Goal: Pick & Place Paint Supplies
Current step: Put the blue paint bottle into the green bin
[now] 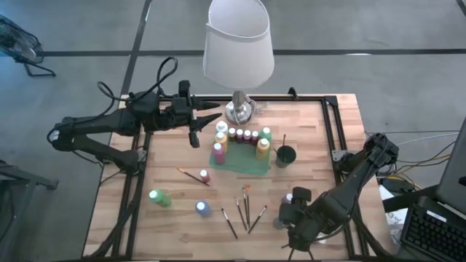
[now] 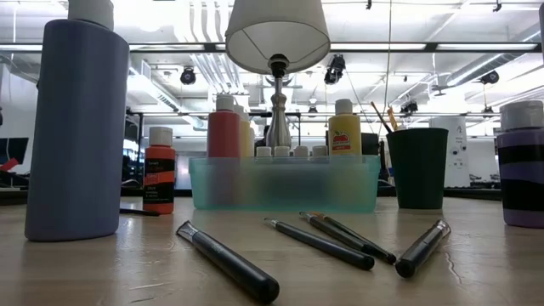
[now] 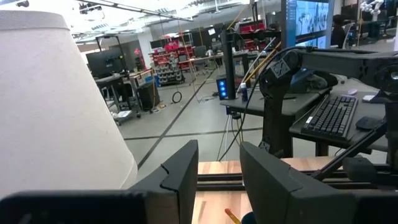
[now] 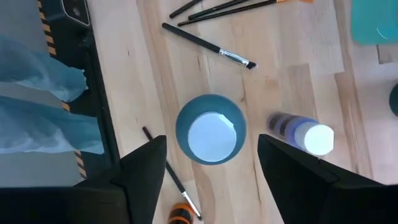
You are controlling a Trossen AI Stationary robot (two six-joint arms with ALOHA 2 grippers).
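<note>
Our right gripper hangs part open above the upright blue paint bottle at the near right of the counter, gripping nothing. A purple-striped bottle stands just beside it, so we judge a descending finger could knock that over. The left gripper, part open and empty, waits by the lamp.

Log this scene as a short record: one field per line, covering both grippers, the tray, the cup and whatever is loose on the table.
right gripper: open, above an upright blue bottle, not gripping it
left gripper: fingers apart, nothing between them, beside the lamp shade
tray: teal, holds a row of bottles
cup: dark, beside the tray, brushes inside
loose brushes: several, lying flat on the table
loose bottles: green bottle, red bottle
</note>
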